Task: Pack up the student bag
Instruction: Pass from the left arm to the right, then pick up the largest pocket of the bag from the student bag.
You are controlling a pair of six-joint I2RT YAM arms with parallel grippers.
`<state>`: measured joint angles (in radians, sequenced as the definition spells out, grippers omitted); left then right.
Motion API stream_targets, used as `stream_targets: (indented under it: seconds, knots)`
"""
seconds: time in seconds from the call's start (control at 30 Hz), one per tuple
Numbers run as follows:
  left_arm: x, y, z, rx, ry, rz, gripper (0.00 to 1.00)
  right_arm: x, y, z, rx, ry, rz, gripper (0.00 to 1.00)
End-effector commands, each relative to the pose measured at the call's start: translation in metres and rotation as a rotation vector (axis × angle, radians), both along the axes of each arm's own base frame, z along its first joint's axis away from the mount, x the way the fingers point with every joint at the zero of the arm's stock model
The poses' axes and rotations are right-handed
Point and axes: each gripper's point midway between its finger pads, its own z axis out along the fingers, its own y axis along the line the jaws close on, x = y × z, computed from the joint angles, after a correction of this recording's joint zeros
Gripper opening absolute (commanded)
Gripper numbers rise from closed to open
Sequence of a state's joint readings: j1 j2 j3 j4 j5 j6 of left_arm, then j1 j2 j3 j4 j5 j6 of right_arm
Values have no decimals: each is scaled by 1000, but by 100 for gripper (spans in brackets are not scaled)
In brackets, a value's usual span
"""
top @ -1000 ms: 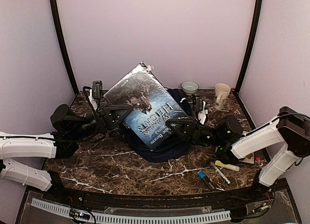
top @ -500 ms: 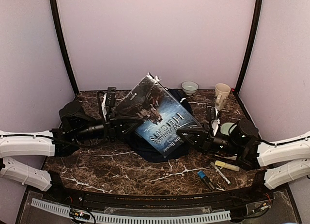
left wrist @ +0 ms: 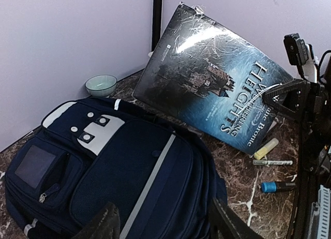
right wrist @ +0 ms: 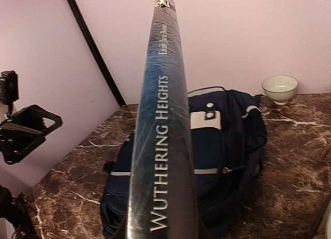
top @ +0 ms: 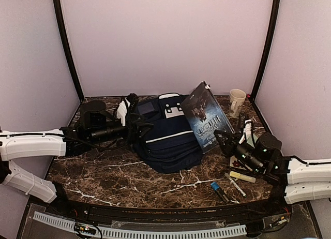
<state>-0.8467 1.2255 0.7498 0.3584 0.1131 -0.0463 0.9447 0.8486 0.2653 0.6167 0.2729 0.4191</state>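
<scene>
Clamping the Wuthering Heights book (top: 204,112), our right gripper (top: 223,136) moves away; left gripper (top: 139,124) gapes empty beside the student bag (top: 170,140). We probably unzip it next.

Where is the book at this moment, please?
In the top view, the book is on the right side, held up at a tilt by the right gripper. It is between the backpack and the white mug.

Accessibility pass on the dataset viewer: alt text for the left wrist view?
A navy-blue fabric backpack with a white stripe lies on the dark marble table below the open left gripper. Beyond it the right gripper holds a large glossy blue Wuthering Heights book tilted; a pale green ceramic bowl sits by the wall.
</scene>
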Motion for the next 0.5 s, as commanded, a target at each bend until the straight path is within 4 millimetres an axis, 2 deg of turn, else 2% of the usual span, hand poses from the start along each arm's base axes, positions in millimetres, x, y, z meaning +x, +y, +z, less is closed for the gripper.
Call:
stream_targets:
  seconds: [0.0,0.2,0.47]
  knots:
    - [11,-1,-9,101,-47,22,59,7,-30,40,113,-96,-149,0]
    - [7,-27,-42,174,19,-82,57,5,-43,34,117,-94,-189,0]
    - [3,-67,-82,360,24,-147,54,-1,-50,39,129,-106,-184,0]
